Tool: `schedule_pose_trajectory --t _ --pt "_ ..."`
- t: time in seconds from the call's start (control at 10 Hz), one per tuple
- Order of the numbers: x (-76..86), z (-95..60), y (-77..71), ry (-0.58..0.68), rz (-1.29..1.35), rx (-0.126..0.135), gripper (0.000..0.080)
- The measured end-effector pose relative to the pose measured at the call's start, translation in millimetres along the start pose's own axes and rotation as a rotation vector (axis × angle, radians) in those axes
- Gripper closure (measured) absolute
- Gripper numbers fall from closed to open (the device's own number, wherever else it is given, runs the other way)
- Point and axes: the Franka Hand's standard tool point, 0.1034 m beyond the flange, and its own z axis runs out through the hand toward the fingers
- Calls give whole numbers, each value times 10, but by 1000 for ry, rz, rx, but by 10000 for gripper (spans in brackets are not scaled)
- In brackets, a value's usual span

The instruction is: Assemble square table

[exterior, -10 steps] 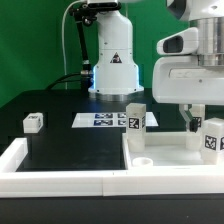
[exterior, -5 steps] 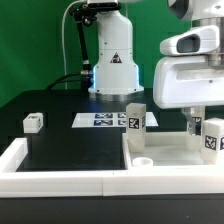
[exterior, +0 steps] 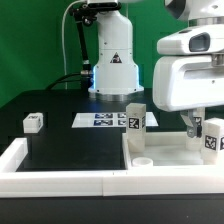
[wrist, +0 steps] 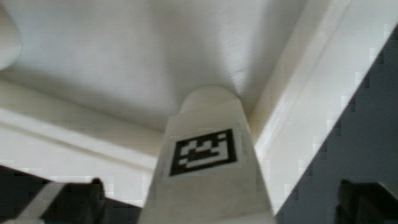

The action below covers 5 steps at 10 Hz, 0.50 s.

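Note:
The square table's white slab point(exterior: 175, 165) lies at the exterior view's right, a corner hole point(exterior: 143, 158) near its front. One tagged leg point(exterior: 135, 115) stands upright at its back corner. A second tagged leg point(exterior: 212, 136) stands at the right, and my gripper point(exterior: 203, 128) hangs over it, open. In the wrist view this leg point(wrist: 210, 150) rises between my two dark fingers point(wrist: 63, 200), with a gap on each side, and the slab point(wrist: 143, 60) lies behind it. A third small leg point(exterior: 33, 122) rests on the black table at the left.
The marker board point(exterior: 105, 120) lies flat in front of the robot base point(exterior: 112, 60). A long white border wall point(exterior: 60, 178) runs along the front and up the left side. A black cable hangs beside the base.
The hand has turned in place above the right leg. Its jaws have stayed open and no part has moved.

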Motion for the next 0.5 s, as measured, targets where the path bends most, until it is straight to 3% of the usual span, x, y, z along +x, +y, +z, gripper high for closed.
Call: schedule_pose_trajectory --t 0.1,0.3,0.4,0.5 --pt "-2 0 7 -2 -44 -7 151" --pt "-5 2 20 -3 -37 -7 420" --pt "-6 2 21 -3 -37 -7 420" --pt "-7 3 22 -3 -31 -7 509"
